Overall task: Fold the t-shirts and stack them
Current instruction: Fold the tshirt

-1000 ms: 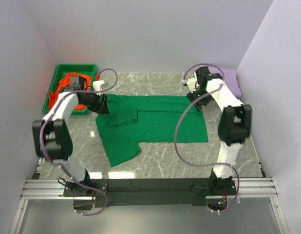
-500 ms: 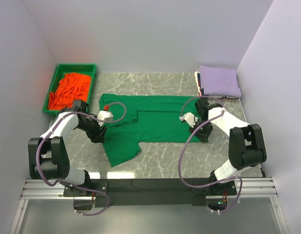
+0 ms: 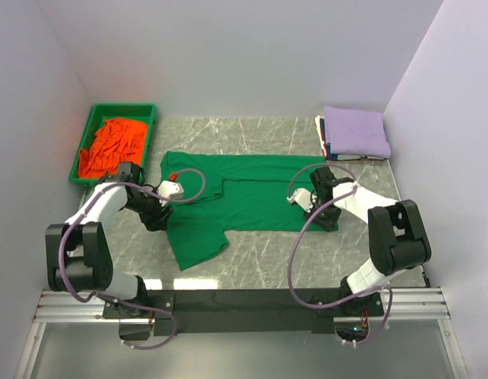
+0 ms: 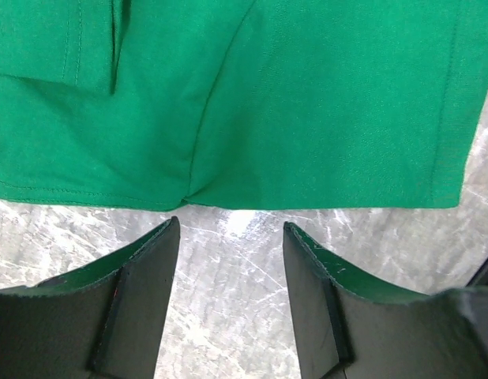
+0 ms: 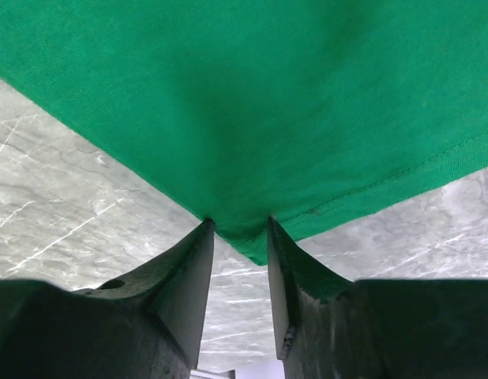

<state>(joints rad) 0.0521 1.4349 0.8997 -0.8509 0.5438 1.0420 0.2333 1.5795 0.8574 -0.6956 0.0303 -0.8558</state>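
A bright green t-shirt lies spread flat on the marble table, with one sleeve trailing toward the front left. My left gripper hovers just above the marble at the shirt's left edge. In the left wrist view its jaws are open, with the green hem just beyond the tips and only marble between them. My right gripper is at the shirt's near right corner. In the right wrist view that corner pokes between the tips of my right gripper, whose jaws are narrow but still apart.
A green tray at the back left holds crumpled orange t-shirts. At the back right is a folded stack with a lavender t-shirt on top and white and dark edges below. Walls close in both sides.
Both arms swung from the shirt's far edge toward its near side, leaving it flat. The right jaws have narrowed around the corner. The left gripper has barely shifted in the last half second.
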